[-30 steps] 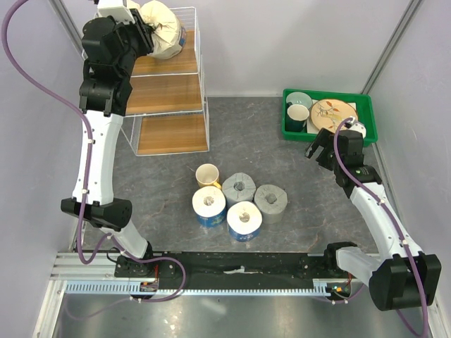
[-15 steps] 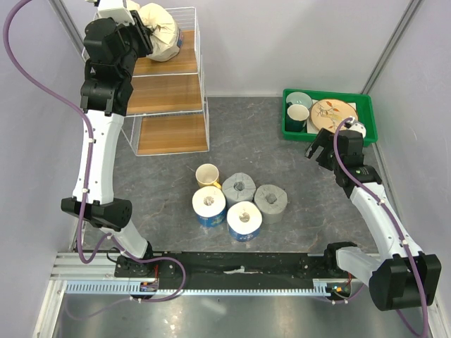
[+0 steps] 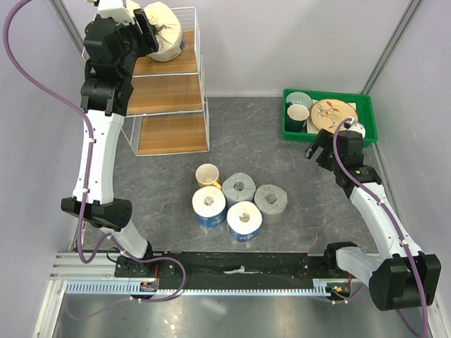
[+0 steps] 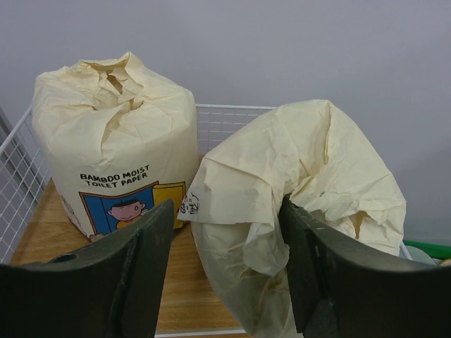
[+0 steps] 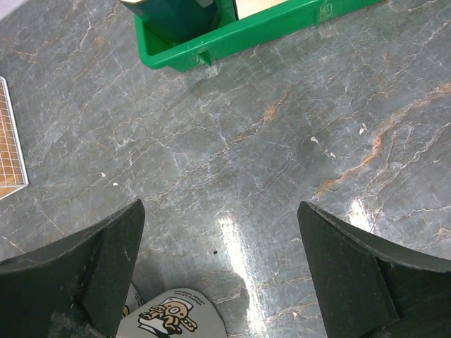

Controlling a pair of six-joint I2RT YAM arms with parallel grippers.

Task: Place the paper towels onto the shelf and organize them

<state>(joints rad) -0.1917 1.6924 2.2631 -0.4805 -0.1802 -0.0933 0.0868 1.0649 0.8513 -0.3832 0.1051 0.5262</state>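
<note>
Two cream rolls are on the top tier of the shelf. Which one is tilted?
The cream roll between the fingers of the left claw: it leans over. The other cream roll, to its left in the wrist view, stands upright, cartoon print showing.

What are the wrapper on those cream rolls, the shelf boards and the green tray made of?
Upright cream roll: matte, crinkled wrap holding creases, thin plastic film or paper, can't say which. Shelf boards: brown with grain lines, wood or wood-look laminate. Green tray: smooth, uniformly coloured, moulded rim, most likely plastic.
</note>
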